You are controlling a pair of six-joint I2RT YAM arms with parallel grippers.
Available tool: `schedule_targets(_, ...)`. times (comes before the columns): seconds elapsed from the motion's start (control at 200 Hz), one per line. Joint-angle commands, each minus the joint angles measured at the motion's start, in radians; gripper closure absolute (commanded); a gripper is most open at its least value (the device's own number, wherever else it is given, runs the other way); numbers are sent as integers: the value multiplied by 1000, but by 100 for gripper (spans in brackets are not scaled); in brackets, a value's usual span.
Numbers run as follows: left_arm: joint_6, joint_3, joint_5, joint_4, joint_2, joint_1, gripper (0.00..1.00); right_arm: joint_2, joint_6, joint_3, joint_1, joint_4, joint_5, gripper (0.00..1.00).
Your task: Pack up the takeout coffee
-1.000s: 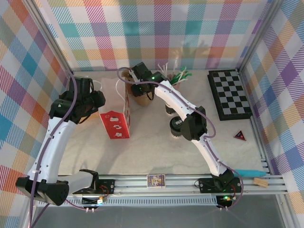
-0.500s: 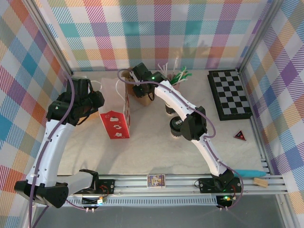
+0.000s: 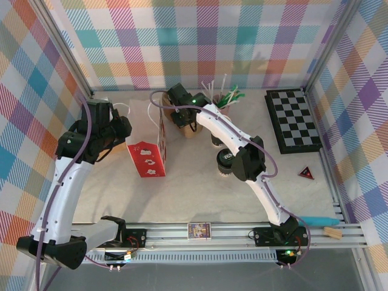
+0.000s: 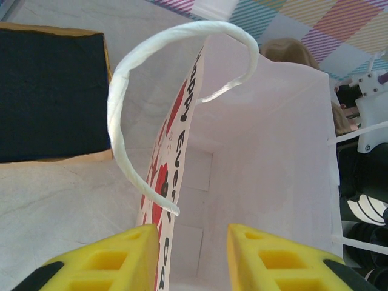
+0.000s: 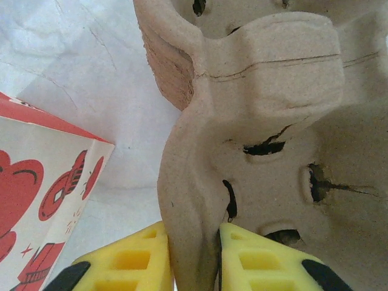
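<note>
Top external view: coffee (image 3: 225, 162) stands on the tabletop (image 3: 182, 194) beside the right arm's elbow, apart from the bag (image 3: 147, 159). Right gripper (image 5: 193, 242) jaws are clamped on the carrier (image 5: 260, 121) edge. Left gripper (image 4: 191, 236) jaws are apart above the bag rim. Coffee is probably light, crushable and spillable. Hold it mid-wall, gently, upright.

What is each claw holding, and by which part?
Right claw pinches the pulp cup carrier by an upright ridge at its edge. Left claw is open, astride the printed wall of the paper bag, gripping nothing.
</note>
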Motion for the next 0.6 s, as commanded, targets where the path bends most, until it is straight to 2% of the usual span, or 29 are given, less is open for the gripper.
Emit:
schedule_targets(0.0,17,13,0,-23,-27,18,65,-47,100,-20,16,-134,38,78)
schedule_targets(0.31,15,9,6,-21,-41,19,65,-85,325,-30,115,-242,160,76)
schedule_targets(0.425,14,6,7,-20,-49,19,65,-92,409,-31,141,-265,151,73)
schedule_targets(0.595,15,4,13,-22,-56,19,65,-125,378,-19,152,-244,139,59)
